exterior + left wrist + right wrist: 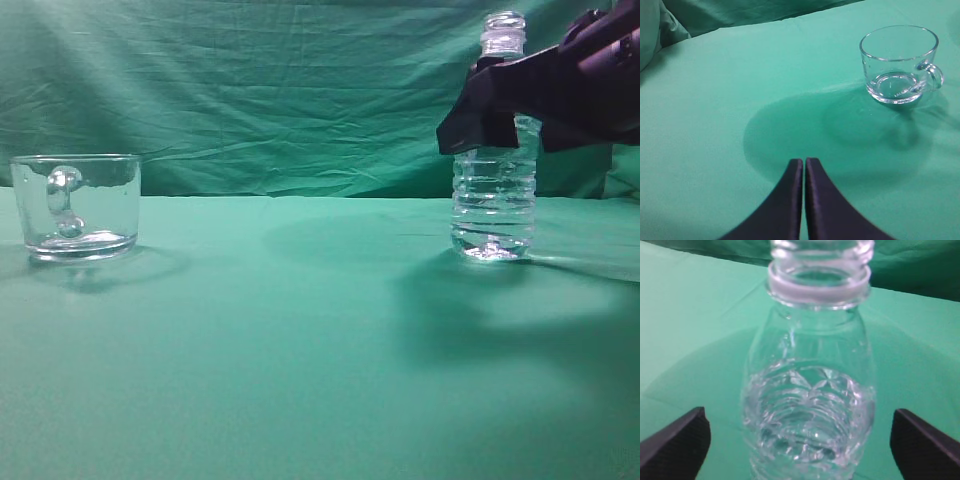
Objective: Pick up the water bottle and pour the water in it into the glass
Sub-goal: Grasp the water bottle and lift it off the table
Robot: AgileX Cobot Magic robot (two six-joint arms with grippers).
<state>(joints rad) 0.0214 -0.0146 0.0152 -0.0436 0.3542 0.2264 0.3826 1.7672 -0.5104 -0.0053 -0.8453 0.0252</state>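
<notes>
The water bottle (494, 190) stands upright on the green cloth at the right, clear, ribbed and uncapped. It fills the right wrist view (810, 405). Water (490, 240) glints low in the bottle. My right gripper (490, 118) is open, its black fingers on either side of the bottle's upper body, apart from it (800, 440). The glass (76, 205) is a short clear mug with a looped handle at the far left, also in the left wrist view (899, 64); it looks empty. My left gripper (804, 162) is shut and empty, well short of the glass.
A green cloth covers the table (300, 350) and hangs as a backdrop (250, 90). A fold of cloth lies at the upper left of the left wrist view (660, 30).
</notes>
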